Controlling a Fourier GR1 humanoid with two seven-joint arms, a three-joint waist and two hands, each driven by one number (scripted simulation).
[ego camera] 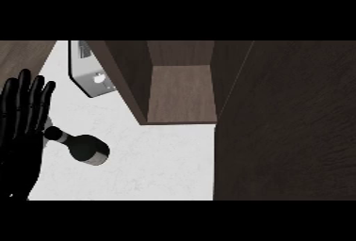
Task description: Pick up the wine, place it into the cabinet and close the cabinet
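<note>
The wine bottle (84,146) is dark, with a narrow neck pointing up-left, and stands on the white counter (153,164) at the left. My left hand (21,122) rests open at the left edge with its fingers up, just left of the bottle's neck and apart from it. The cabinet (182,94) stands open at the top middle, showing a brown shelf inside. Its open door (285,122) is a large dark wood panel filling the right side. My right hand does not show.
A grey metal object (92,77) with a rounded corner lies at the back left, beside the cabinet's left wall (128,80). A wood surface (24,54) shows at the top left corner.
</note>
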